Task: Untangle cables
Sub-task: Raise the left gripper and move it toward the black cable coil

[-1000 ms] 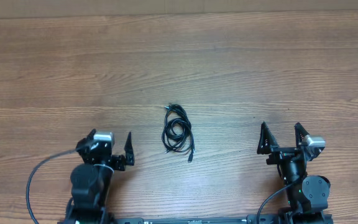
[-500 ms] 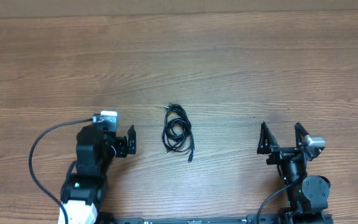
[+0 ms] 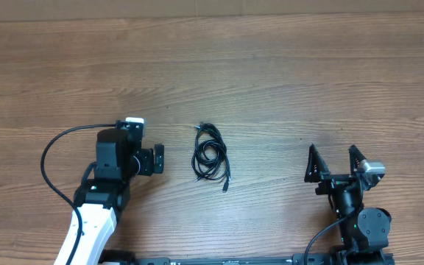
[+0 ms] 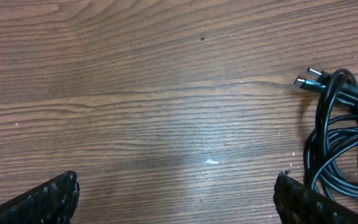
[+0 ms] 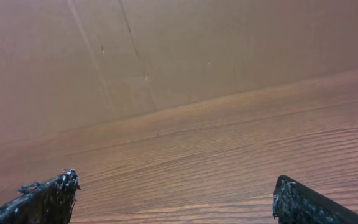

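Observation:
The cables (image 3: pixel 210 156) lie as a small black knotted coil in the middle of the wooden table, with one plug end trailing toward the near side. In the left wrist view the cables (image 4: pixel 337 146) fill the right edge, two plug ends pointing left at the top. My left gripper (image 3: pixel 147 160) hovers just left of the coil, open, with bare wood between its fingers; its right fingertip (image 4: pixel 286 186) sits close beside the coil without touching it. My right gripper (image 3: pixel 333 158) rests far right of the coil, open and empty.
The wooden table (image 3: pixel 271 73) spreads out on every side of the coil. The right wrist view shows only wood grain and a brown wall (image 5: pixel 166 50) beyond the open right gripper (image 5: pixel 176 179). A thick black arm cable (image 3: pixel 50 154) loops left of the left arm.
My left arm has extended forward and swung right toward the coil, staying open. The cables and the right arm have not moved.

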`<state>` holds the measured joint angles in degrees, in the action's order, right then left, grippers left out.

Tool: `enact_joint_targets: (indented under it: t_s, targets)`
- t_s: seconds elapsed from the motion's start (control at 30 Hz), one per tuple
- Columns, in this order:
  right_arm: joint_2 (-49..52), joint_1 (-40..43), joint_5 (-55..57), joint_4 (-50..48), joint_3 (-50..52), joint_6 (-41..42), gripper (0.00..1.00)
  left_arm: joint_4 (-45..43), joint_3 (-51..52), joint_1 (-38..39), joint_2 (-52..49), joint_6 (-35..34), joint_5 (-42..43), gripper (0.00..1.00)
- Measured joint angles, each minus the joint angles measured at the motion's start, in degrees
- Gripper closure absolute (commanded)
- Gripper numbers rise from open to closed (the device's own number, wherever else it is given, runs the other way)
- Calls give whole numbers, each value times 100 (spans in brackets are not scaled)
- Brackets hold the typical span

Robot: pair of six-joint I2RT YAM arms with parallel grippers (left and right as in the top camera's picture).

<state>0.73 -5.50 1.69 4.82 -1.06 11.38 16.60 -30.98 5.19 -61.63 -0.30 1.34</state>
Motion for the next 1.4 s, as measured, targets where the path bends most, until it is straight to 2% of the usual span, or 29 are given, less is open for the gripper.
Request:
enact_joint_targets:
  t_s: [0.6, 1.07, 1.4]
  targets:
    - [0, 0, 0, 0, 0, -4, 0, 24, -22, 0, -22, 2, 249, 0]
    - [0, 0, 2, 0, 0, -4, 0, 586, -380, 0, -22, 74, 317, 0]
    - [0, 0, 0, -2, 0, -4, 0, 632, -444, 0, -22, 87, 343, 0]
